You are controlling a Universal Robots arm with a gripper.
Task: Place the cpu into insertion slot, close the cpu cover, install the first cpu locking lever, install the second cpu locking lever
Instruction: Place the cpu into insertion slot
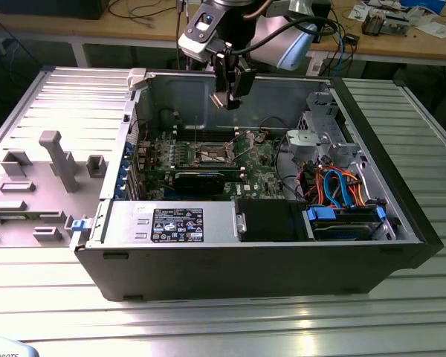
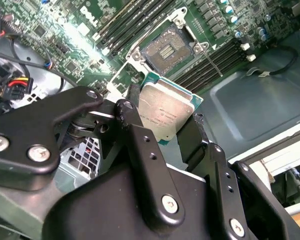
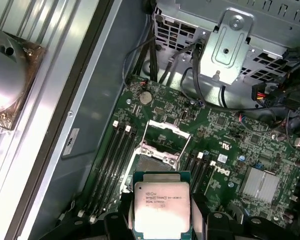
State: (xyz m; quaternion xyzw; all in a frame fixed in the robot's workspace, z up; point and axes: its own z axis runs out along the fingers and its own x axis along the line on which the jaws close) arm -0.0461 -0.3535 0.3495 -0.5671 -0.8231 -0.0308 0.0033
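Plainly, the work stands at its first step.

In the exterior view the gripper (image 1: pixel 229 95) hangs inside the open computer case (image 1: pixel 267 268), above the green motherboard (image 1: pixel 262 161). The insertion slot (image 1: pixel 212 155) lies below the fingertips and well apart from them. What sits between the fingers is hard to make out from there.

In the second wrist view the answer is clear. The gripper is clenched on the cpu (image 2: pixel 165 111), with one black finger (image 2: pixel 135 131) on each of two opposite edges and the dull metal top facing the camera. Beyond the fingertips the insertion slot (image 2: pixel 167 48) lies bare, its dark centre uncovered and clear of the chip. The cpu cover (image 2: pixel 121 76) appears swung up from the slot on the side nearer the tool, though the fingers cut part of it off.

In the first wrist view the cpu (image 3: pixel 162 207) sits just ahead of the wrist and hides the near part of the slot. The cover's frame (image 3: pixel 168 134) stands open past it, with the memory slots (image 3: pixel 117 152) alongside.

So nothing is seated yet: the chip is unplaced, the cover unclosed and both levers unlatched. The levers themselves I cannot pick out with confidence among the socket's metalwork.
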